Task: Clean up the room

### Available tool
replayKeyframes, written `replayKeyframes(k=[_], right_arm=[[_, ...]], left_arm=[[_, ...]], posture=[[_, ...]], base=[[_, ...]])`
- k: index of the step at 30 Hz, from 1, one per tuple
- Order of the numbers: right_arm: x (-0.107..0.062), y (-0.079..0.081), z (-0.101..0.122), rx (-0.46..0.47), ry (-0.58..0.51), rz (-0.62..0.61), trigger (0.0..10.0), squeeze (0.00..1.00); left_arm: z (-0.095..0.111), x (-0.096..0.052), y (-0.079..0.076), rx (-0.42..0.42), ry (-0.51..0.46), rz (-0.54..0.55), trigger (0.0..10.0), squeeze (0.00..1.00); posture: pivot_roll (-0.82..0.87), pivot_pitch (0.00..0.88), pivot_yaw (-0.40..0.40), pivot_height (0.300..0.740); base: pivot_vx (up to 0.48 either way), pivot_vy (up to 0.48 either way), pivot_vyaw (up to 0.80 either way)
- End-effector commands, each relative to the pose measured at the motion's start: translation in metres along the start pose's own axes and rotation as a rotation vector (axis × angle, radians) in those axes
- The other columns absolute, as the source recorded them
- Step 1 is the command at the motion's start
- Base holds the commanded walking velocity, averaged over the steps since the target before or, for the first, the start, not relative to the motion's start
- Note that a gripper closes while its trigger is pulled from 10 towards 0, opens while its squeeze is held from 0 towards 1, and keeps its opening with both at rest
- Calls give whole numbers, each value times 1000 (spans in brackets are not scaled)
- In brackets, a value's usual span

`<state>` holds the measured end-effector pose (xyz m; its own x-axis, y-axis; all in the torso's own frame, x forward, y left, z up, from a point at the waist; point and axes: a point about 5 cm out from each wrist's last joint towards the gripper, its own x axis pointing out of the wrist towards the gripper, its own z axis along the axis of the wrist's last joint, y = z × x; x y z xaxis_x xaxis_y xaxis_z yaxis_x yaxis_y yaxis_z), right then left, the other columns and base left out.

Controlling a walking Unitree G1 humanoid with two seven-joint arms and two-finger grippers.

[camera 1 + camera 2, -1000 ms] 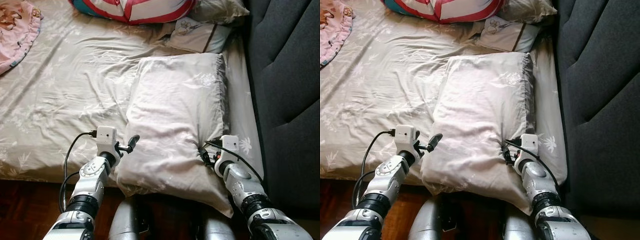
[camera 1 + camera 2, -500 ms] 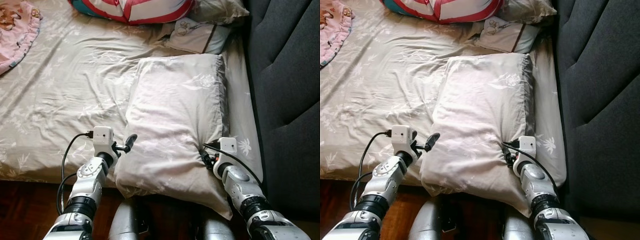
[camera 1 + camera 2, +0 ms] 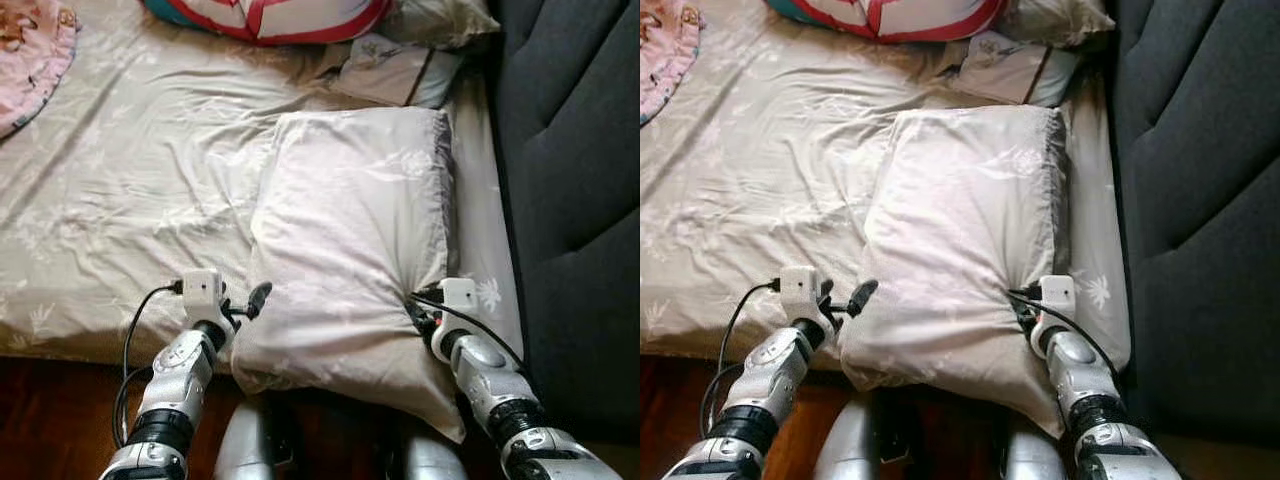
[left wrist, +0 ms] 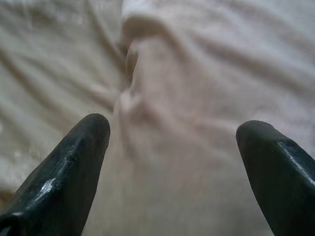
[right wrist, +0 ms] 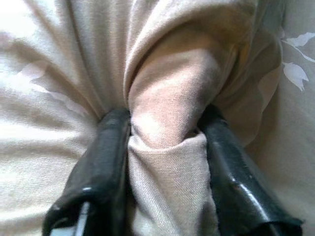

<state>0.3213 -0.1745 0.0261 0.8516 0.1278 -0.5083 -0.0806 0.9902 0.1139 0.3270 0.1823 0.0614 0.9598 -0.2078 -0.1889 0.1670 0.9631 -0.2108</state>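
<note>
Lying lengthwise across the middle of the left eye view, a pale pillow (image 3: pixel 350 250) rested on a bed covered by a beige leaf-print sheet (image 3: pixel 130 190), its lower end hanging past the mattress edge near the bottom of the frame. The right gripper (image 3: pixel 418 318) sat at the pillow's lower right side, and in the right wrist view its black fingers (image 5: pixel 106 162) were clamped on a bunched fold of the pillow's fabric. The left gripper (image 3: pixel 245 305) was at the pillow's lower left edge with its fingers (image 4: pixel 74 162) spread wide apart, the cloth lying blurred between them; contact could not be told. A dark grey upholstered headboard (image 3: pixel 580 180) filled the right side. Along the top edge lay a red and white cushion (image 3: pixel 270 15) and a smaller pillow (image 3: pixel 395 70); a pink cloth (image 3: pixel 30 50) sat in the upper left corner.
</note>
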Motion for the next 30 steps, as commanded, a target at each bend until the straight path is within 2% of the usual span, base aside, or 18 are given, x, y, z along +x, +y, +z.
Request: replayKeyframes(k=[1,4,6,8,18,21,30], right_arm=[[-18,-9,-73,5,269,-20,0,0],[-19,-11,-73,-2,268,-17,0,0],[-21,-13,-74,5,261,-17,0,0],[-22,-13,-75,8,259,-16,0,0],[-26,-9,-82,13,265,7,0,0],[-28,-7,-85,14,268,20,0,0],[-34,-6,-86,15,257,41,0,0]], left_arm=[[-20,-5,1,-24,75,5,10000,0],[-24,-3,0,-29,96,21,10000,0],[-27,-1,-2,-100,112,26,10000,0],[-29,0,-4,-124,125,21,10000,0],[-30,2,0,-107,153,40,10000,0],[-35,-1,6,-164,182,76,10000,0],[-47,-5,5,-147,239,84,10000,0]], posture=[[-165,366,7,651],[-176,371,2,651],[-190,374,-8,651],[-197,376,-12,651],[-215,381,-30,651],[-241,392,-43,651],[-270,414,-63,651]], base=[[0,0,0],[0,0,0],[0,0,0],[0,0,0],[0,0,0],[0,0,0],[0,0,0]])
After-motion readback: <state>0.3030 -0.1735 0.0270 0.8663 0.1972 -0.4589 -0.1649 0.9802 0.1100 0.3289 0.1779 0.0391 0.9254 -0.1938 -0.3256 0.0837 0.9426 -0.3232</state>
